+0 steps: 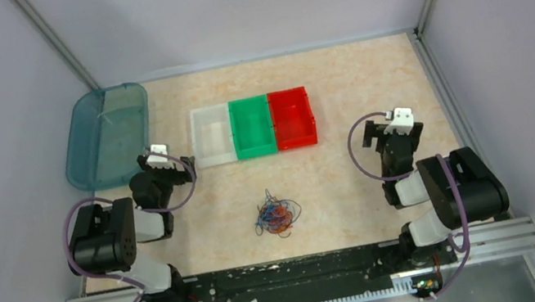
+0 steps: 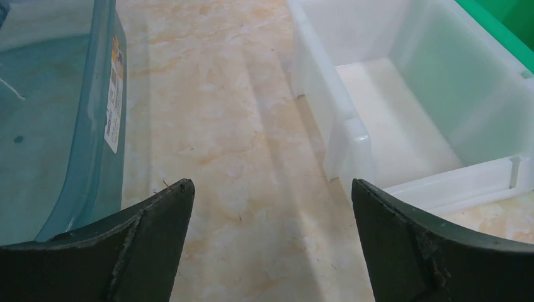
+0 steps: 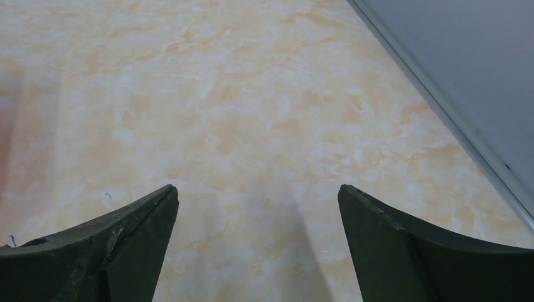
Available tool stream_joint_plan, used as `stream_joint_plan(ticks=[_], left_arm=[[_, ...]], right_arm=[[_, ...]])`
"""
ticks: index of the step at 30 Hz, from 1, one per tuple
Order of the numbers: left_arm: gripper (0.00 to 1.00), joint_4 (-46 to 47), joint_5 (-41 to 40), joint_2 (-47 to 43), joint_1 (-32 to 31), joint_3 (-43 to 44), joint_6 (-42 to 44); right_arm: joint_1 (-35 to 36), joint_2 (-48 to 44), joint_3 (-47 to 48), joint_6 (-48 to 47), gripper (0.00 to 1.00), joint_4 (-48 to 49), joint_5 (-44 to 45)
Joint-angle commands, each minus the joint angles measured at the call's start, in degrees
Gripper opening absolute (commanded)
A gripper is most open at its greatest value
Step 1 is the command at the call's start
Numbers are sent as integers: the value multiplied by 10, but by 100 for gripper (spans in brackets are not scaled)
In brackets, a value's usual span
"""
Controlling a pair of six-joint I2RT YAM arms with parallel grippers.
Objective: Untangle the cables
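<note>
The cables lie in one small tangled clump of blue, orange-red and dark thin wires on the table, near the middle front. My left gripper is open and empty, up-left of the clump, between the teal tub and the white bin; in the left wrist view its jaws stand wide apart over bare table. My right gripper is open and empty, up-right of the clump; its wrist view shows bare table and a grey wall. The cables show in neither wrist view.
A white bin, a green bin and a red bin stand side by side behind the clump. A teal tub sits at the back left. The white bin and tub flank the left gripper. Walls enclose the table.
</note>
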Motion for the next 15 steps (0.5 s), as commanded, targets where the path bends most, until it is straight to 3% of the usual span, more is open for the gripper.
stream_joint_plan(ticks=[1, 11, 13, 15], left_arm=[[100, 13, 0, -4, -1, -3, 0], [100, 14, 0, -5, -1, -4, 0], [100, 22, -10, -8, 1, -4, -9], [100, -33, -2, -33, 8, 18, -15]], right_arm=[[-6, -5, 13, 11, 99, 35, 9], [-9, -18, 15, 17, 99, 19, 10], [-7, -48, 20, 3, 99, -12, 4], [13, -103, 71, -9, 99, -158, 47]])
